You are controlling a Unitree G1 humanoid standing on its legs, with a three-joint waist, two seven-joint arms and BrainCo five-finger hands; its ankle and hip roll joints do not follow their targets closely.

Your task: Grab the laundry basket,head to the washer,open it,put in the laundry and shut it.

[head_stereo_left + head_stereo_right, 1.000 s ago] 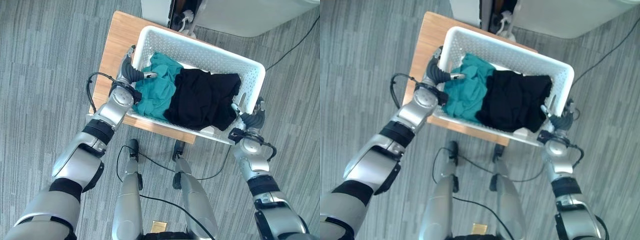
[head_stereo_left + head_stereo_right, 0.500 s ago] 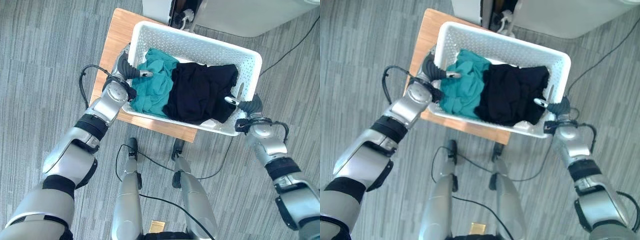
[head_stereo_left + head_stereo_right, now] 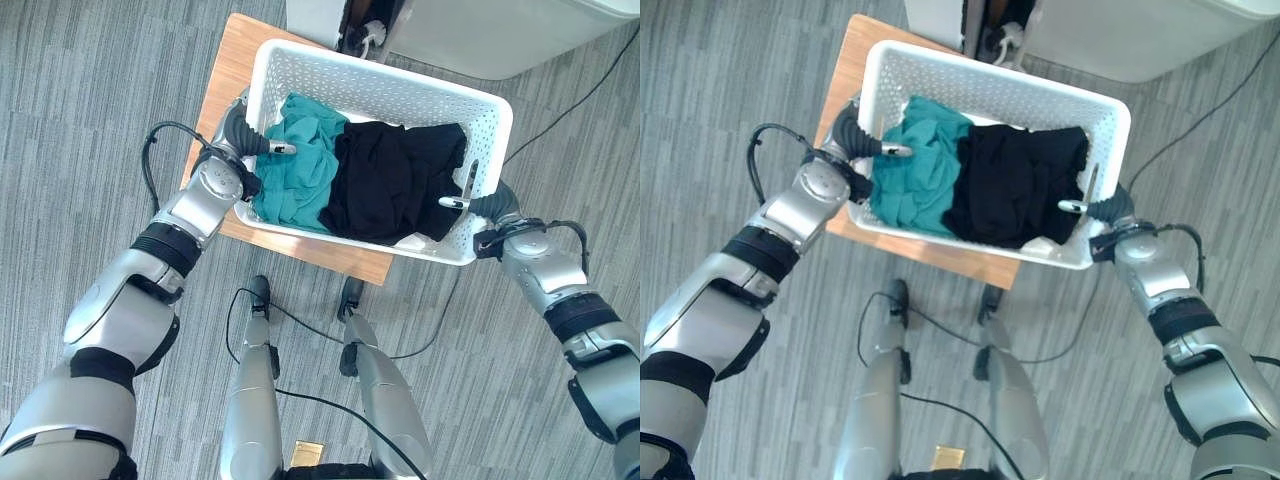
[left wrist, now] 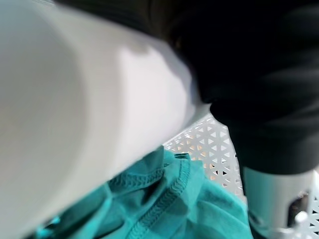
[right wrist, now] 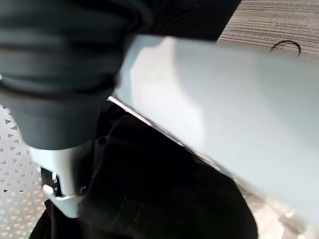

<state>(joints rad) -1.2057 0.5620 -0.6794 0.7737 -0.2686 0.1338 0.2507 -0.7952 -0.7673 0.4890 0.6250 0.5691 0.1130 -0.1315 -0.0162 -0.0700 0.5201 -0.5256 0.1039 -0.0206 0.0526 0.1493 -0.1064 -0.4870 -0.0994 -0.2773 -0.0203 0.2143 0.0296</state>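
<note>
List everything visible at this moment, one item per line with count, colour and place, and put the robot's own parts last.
Laundry basket: one, white with perforated walls, on the wooden table.
Teal garment: one, in the basket's left half.
Black garment: one, in the basket's right half, touching the teal one.
Wooden table: one, light brown, under the basket.
White appliance: one, beyond the basket at the top of the view.
Floor: grey striped, all around the table.
Left robot hand: dark ribbed cover, on the basket's left end wall, thumb hooked over the rim onto the teal garment.
Right robot hand: dark ribbed cover, on the basket's right end wall, thumb over the rim.
</note>
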